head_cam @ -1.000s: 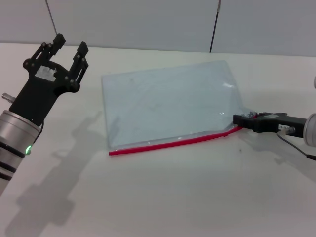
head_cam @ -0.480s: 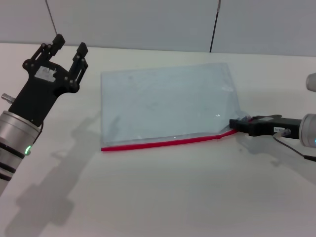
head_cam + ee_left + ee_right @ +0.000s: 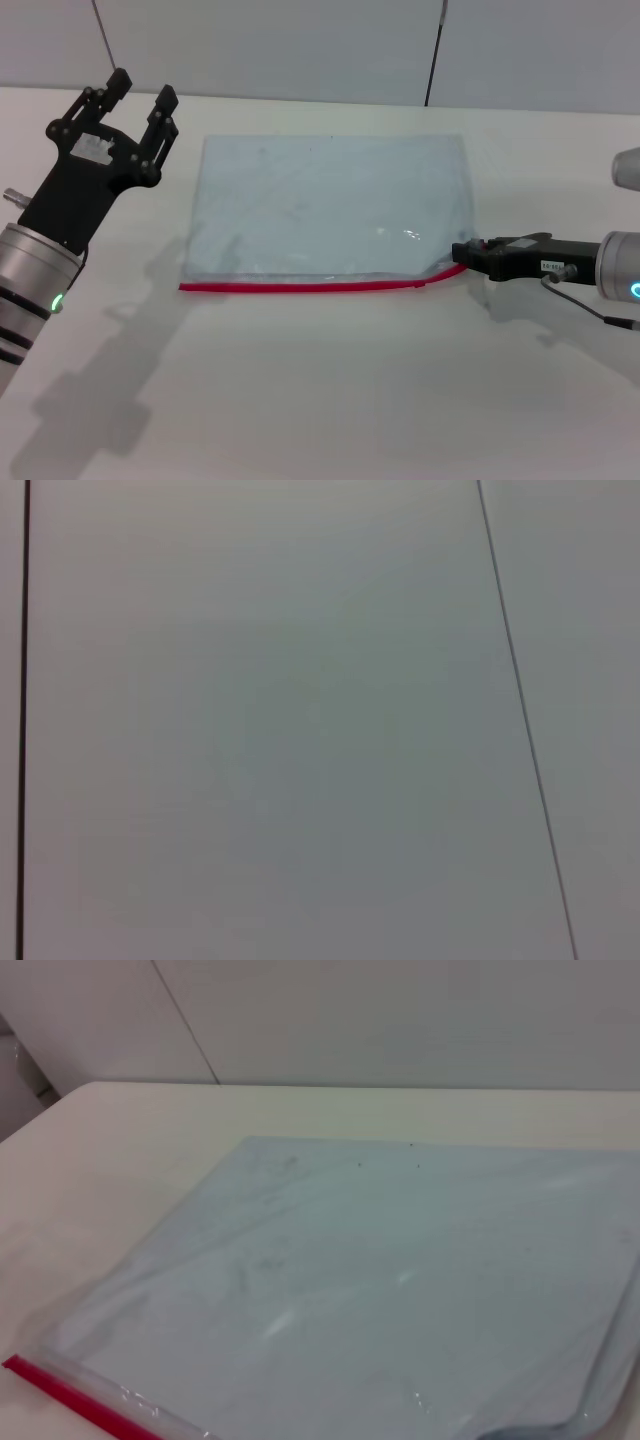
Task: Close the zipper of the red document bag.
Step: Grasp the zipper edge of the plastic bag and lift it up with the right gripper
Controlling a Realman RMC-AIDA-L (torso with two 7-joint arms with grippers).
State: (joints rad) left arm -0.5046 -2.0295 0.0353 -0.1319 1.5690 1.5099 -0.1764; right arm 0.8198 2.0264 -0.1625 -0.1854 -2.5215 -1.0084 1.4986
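Head view shows two pincers and one bag. The right pincer [image 3: 462,254] reaches in low and level from the right side, its black fingers closing on the right end of the zipper [image 3: 300,287], at the near right corner of the red document bag [image 3: 325,210]. Whether the tiny slider lies between them cannot be told. The single zipper runs as one thin red line along the bag's near long edge, bending upward just before the pincer. The bag lies flat on the white surface [image 3: 320,400], near its middle.

Against the frame half a second ago, the bag has swung round: its left near corner has moved left and farther away, so the red edge now runs almost level across the view instead of slanting. The right pincer has shifted slightly left with it.

The left pincer [image 3: 140,95] is raised over the left side of the surface, well apart from the bag, fingers spread and pointing up and away; its position is unchanged.

In the right wrist view, the bag [image 3: 400,1280] fills most of the frame, with the far end of the zipper [image 3: 70,1395] visible.
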